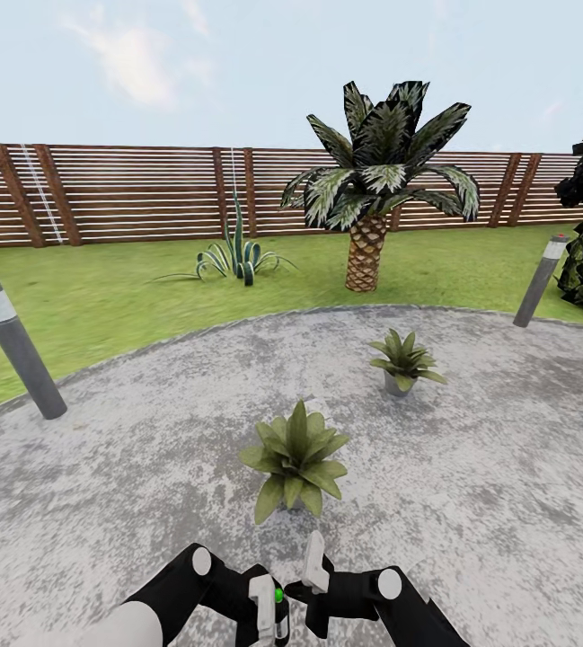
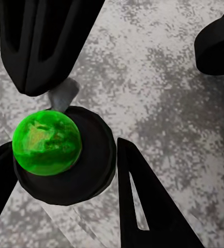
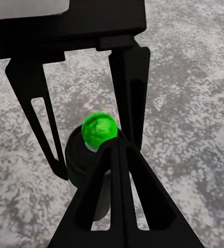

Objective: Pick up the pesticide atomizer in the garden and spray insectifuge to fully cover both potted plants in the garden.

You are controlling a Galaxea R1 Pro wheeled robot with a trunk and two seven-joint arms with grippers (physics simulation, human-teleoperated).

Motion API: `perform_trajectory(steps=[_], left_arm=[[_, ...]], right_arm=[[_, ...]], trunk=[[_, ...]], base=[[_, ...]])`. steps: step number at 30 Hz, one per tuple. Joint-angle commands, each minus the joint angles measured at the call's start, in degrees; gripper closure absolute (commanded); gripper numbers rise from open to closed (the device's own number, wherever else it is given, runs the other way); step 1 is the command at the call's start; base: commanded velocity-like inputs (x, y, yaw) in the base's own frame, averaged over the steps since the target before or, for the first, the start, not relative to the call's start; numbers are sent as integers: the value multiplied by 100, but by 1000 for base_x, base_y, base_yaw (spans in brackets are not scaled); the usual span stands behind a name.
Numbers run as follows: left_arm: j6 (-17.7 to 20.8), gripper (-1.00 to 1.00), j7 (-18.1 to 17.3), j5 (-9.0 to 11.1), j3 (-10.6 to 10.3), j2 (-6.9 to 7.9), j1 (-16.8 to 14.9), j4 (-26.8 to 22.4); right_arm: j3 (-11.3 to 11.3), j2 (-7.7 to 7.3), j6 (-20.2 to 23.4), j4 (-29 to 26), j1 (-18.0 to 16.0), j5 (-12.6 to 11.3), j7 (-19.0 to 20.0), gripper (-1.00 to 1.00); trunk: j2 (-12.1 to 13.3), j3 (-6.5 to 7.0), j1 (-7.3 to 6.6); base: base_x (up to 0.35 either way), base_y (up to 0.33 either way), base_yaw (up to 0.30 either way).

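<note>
Here the left end effector (image 1: pixel 271 609) clamps the pesticide atomizer (image 1: pixel 278 604); right end effector's (image 1: pixel 314 575) state unclear.

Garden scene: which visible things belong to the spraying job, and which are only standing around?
Job: pesticide atomizer, held by left gripper; near potted plant; far potted plant.
Standing around: palm, bollard lamps, fence, spiky lawn plant.

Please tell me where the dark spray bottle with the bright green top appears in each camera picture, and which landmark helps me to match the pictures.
Head view: the dark spray bottle with the bright green top is at the bottom centre, between both grippers.
Left wrist view: the bottle is left of centre, seen from above.
Right wrist view: the bottle is near the centre, behind a black finger.
Shared landmark: the mottled grey paved patio.
</note>
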Motion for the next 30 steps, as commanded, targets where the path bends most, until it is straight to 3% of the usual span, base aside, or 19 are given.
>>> perform_trajectory(steps=[1,10,15,22,23,28,29,30], left_arm=[[-19,100,-6,-26,1,-1,-2,-9],[-19,100,-6,-77,-2,107,-2,-9],[-19,100,-5,-80,-6,431,7,-9],[-18,100,-5,-99,-2,1179,9,-9],[-15,100,-5,-103,-4,1334,11,-9],[1,100,38,-49,43,1756,10,-10],[4,100,49,-46,62,1774,9,-9],[16,100,224,-38,255,1804,8,-15]], right_arm=[[-6,2,-29,-7,-1,49,3,100],[-6,2,-29,-7,-1,51,3,100],[-6,2,-29,-8,-1,52,3,100],[-6,2,-29,-12,0,60,3,100],[-6,2,-29,-13,0,60,3,-100],[-14,-14,-25,-16,-1,65,-20,-100],[-14,-14,-26,-16,-1,66,-26,-100],[-39,-35,-34,-16,-1,68,-131,-100]], trunk=[[-2,-5,-1],[-2,-5,-1],[-2,-5,-1],[-2,-5,-1],[-2,-5,-1],[-2,-5,-1],[-2,-5,-1],[-2,-5,-1]], base=[[0,0,0],[0,0,0],[0,0,0],[0,0,0],[0,0,0],[0,0,0],[0,0,0],[0,0,0]])
